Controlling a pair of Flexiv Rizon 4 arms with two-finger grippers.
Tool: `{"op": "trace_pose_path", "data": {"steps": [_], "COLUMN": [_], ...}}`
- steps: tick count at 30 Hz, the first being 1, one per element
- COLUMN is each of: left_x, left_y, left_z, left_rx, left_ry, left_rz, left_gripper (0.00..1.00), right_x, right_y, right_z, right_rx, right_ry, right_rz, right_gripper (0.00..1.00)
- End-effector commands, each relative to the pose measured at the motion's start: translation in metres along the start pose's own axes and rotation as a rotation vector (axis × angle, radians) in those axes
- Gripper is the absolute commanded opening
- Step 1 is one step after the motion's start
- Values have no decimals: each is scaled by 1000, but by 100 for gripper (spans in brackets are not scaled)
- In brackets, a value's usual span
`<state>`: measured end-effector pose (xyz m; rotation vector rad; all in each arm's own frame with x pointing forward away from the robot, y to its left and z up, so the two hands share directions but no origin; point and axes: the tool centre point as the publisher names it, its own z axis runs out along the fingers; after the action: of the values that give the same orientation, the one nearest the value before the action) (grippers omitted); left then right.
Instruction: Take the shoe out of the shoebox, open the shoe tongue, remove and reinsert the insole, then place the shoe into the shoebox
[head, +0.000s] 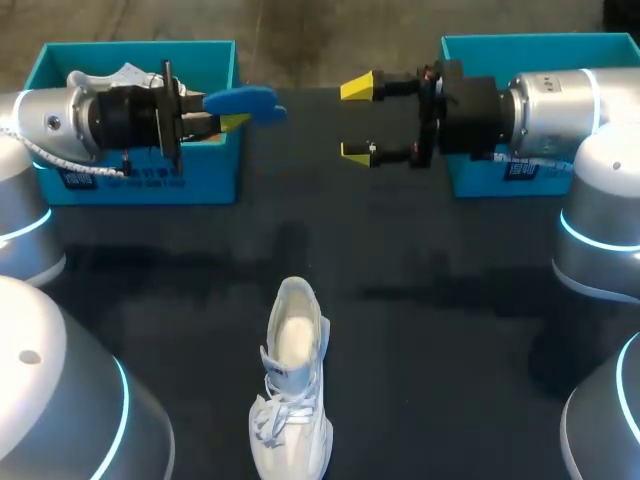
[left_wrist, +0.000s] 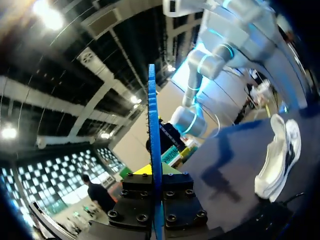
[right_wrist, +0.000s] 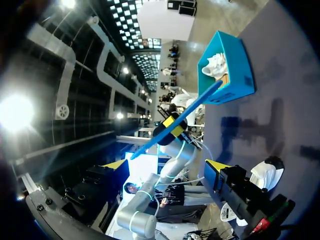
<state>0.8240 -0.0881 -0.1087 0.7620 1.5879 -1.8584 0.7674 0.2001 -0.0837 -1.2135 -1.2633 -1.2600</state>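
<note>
While tabletop (head: 430, 340) carries teal shoebox (head: 215, 175) at L rear, white shoe (head: 292, 380) lies front-centre, well apart from it. R claw (head: 357, 120) spread, empty. L claw (head: 225, 118) clenched on blue insole (head: 245, 100), aloft beside box. Insole prob. light, floppy foam; grip heel end, gently.

The light is dim on the dark table (head: 430, 340). It comes from above. Soft shadows lie on the table under the left gripper (head: 226, 114) and the right gripper (head: 357, 120). The white shoe (head: 293, 385) and the blue insole (head: 245, 100) held in the left gripper look bright. Blue rings (head: 590, 235) glow on the arms. A big white glare shines far off beside the right gripper, and small ones far ahead of the left gripper.
</note>
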Motion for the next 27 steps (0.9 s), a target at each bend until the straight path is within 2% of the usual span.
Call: {"op": "trace_pose_path", "data": {"steps": [1, 16, 27], "left_x": [-1, -1, 5], "left_y": [2, 2, 0], "left_z": [-1, -1, 19], "left_rx": [-17, -17, -21], "left_ry": [123, 123, 153], "left_rz": [806, 806, 856], "left_gripper": [0, 0, 0], "right_x": [0, 0, 0], "right_y": [0, 0, 0], "right_z": [2, 2, 2], "right_rx": [-3, -3, -3], "right_ry": [-3, -3, -3], "right_rz": [1, 1, 1], "right_gripper": [100, 100, 100]}}
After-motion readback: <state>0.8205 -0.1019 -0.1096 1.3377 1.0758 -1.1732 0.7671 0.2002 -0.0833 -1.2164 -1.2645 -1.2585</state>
